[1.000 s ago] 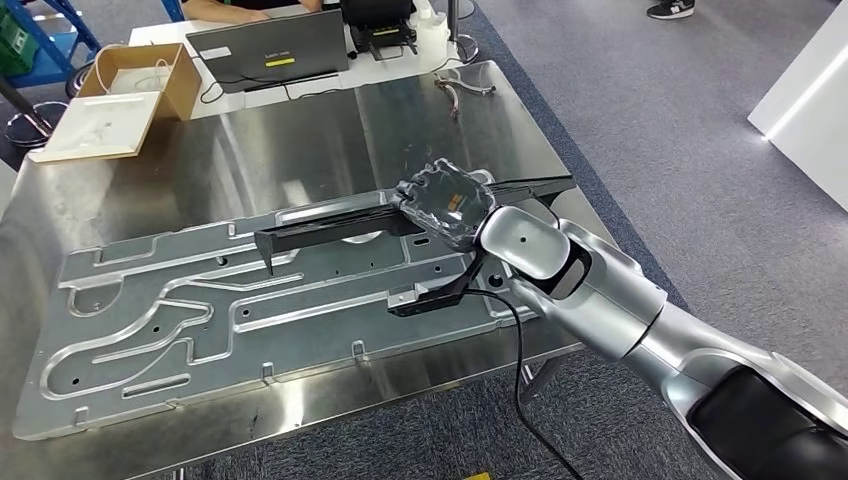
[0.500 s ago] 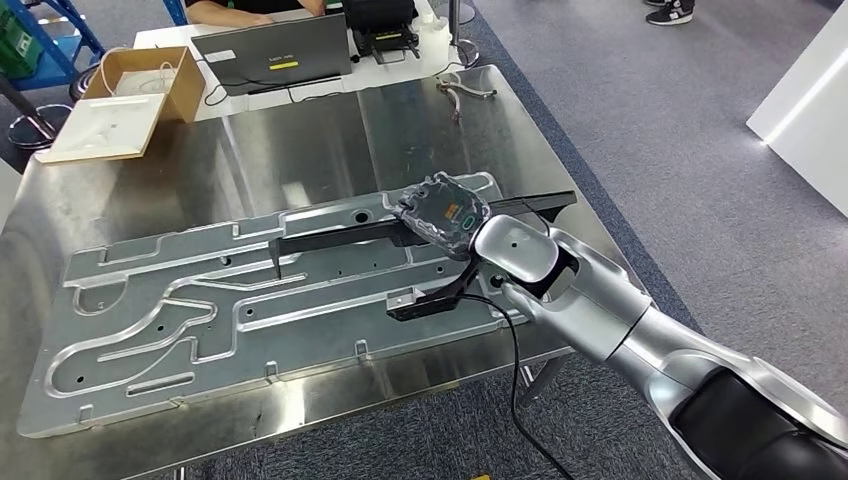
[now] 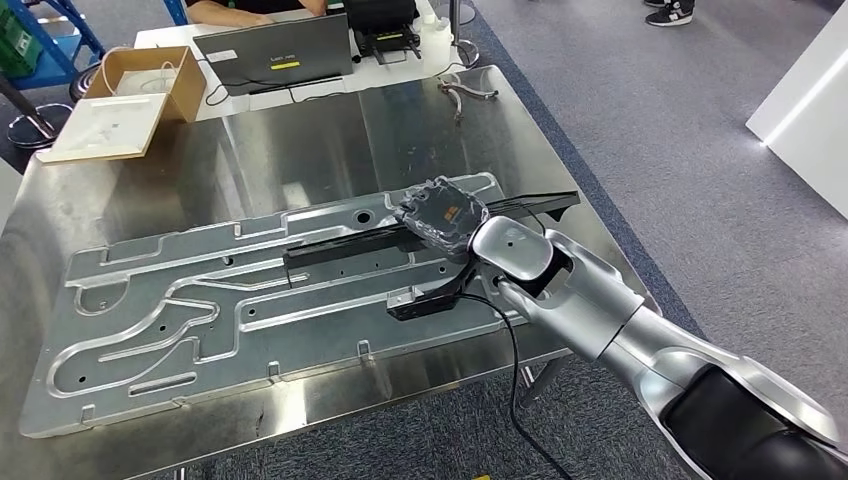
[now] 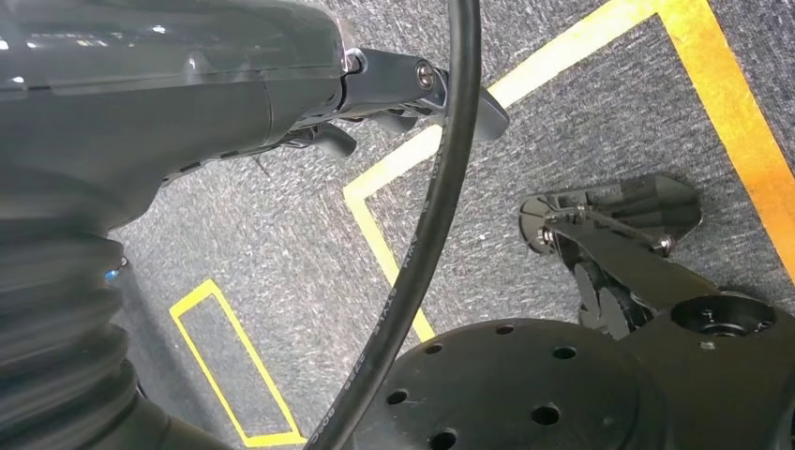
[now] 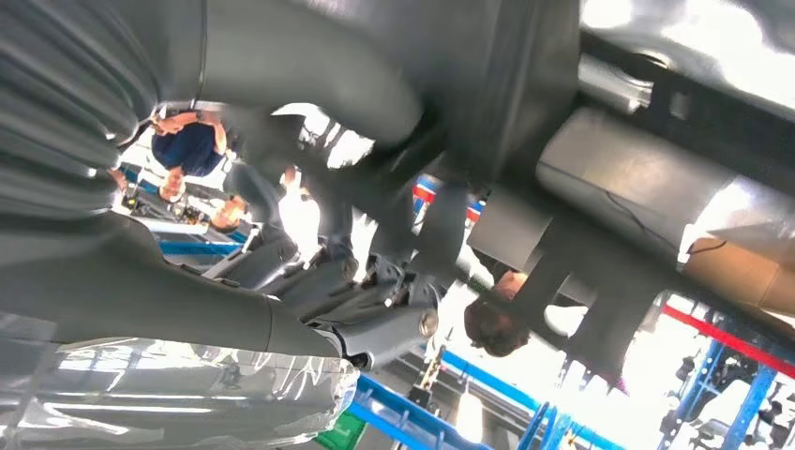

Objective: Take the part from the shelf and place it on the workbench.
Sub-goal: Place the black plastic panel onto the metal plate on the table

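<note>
Part (image 3: pixel 345 247) (long black bar) lies low across the stamped metal panel (image 3: pixel 150 310) on the workbench (image 3: pixel 300 140), at the right hand (image 3: pixel 440 212); state of release indiscernible, left hand idle and open.

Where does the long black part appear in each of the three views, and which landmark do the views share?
Head view: the black part lies across the metal panel, its middle under the right hand.
Left wrist view: not in it.
Right wrist view: a dark bar, blurred, probably the part.
Shared landmark: the right hand, in the head and right wrist views.
</note>
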You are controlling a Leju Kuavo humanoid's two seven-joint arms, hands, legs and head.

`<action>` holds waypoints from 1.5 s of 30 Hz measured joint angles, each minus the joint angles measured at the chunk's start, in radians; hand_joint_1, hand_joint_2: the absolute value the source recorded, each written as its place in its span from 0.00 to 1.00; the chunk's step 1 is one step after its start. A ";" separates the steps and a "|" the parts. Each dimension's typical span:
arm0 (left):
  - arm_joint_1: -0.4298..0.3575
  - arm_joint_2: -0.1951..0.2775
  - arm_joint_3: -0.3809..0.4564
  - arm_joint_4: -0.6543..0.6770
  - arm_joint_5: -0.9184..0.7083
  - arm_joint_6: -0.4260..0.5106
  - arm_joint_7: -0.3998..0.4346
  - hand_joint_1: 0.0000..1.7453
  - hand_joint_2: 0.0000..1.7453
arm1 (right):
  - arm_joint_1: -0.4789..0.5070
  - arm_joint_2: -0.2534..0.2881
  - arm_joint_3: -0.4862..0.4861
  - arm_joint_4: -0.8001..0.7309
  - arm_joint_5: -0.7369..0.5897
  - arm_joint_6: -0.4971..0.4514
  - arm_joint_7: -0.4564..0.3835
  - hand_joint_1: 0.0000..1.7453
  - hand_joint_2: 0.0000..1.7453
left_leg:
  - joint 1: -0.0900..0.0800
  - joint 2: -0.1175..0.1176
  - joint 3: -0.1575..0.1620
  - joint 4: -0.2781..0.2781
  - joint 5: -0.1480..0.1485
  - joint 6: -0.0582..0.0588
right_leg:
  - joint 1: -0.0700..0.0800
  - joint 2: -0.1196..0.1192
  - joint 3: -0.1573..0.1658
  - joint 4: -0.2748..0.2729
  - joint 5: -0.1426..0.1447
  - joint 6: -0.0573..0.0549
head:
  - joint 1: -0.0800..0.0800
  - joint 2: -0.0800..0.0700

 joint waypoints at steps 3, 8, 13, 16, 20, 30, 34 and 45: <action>-0.001 0.000 -0.004 0.000 0.004 0.002 0.003 0.00 1.00 | 0.000 0.005 0.000 0.012 -0.001 0.000 -0.001 0.00 0.00 | 0.000 0.000 0.000 0.000 0.000 0.000 | 0.000 0.000 0.000 0.000 0.000 0.000 | 0.000 0.000; -0.002 0.000 -0.013 0.000 0.014 0.012 0.007 0.00 1.00 | 0.000 0.007 -0.001 0.028 -0.003 -0.003 -0.001 0.00 0.00 | 0.000 0.000 0.000 0.000 0.000 0.000 | 0.000 0.000 0.000 0.000 0.000 0.000 | 0.000 0.000; -0.002 0.000 -0.020 0.000 0.021 0.008 0.006 0.00 1.00 | 0.000 0.008 -0.003 0.036 -0.003 -0.004 -0.002 0.00 0.00 | 0.000 0.000 0.000 0.000 0.000 0.000 | 0.000 0.000 0.000 0.000 0.000 0.000 | 0.000 0.000; -0.002 0.000 -0.021 -0.001 0.031 0.004 0.005 0.00 0.50 | 0.000 0.009 -0.003 0.037 -0.003 0.000 -0.001 0.00 0.00 | 0.000 0.000 0.000 0.000 0.000 0.000 | 0.000 0.000 0.000 0.000 0.000 0.000 | 0.000 0.000; -0.002 0.000 -0.023 -0.004 0.038 0.002 0.003 0.00 0.00 | 0.000 0.009 -0.003 0.036 -0.005 0.003 -0.001 0.00 0.00 | 0.000 0.000 0.000 0.000 0.000 0.000 | 0.000 0.000 0.000 0.000 0.000 0.000 | 0.000 0.000; -0.002 0.006 -0.026 -0.011 0.060 -0.001 -0.002 0.00 0.00 | -0.001 0.009 -0.003 0.035 -0.026 0.009 -0.009 0.00 0.00 | 0.000 0.000 0.000 0.000 0.000 0.000 | 0.000 0.000 0.001 0.000 0.000 0.000 | 0.000 0.000; -0.004 0.006 -0.037 -0.011 0.071 0.000 -0.005 0.00 0.00 | -0.002 0.009 -0.002 0.021 -0.042 0.032 -0.016 0.00 0.00 | 0.000 0.000 0.000 0.000 0.000 0.000 | 0.000 0.000 0.001 0.000 0.000 0.000 | 0.000 0.000; -0.009 0.006 -0.052 -0.011 0.078 0.000 -0.009 0.00 0.00 | -0.003 0.014 0.004 -0.028 -0.050 0.046 -0.012 0.00 0.00 | 0.000 0.000 0.001 0.000 0.000 0.000 | 0.000 0.000 0.002 0.000 0.000 0.000 | 0.000 0.000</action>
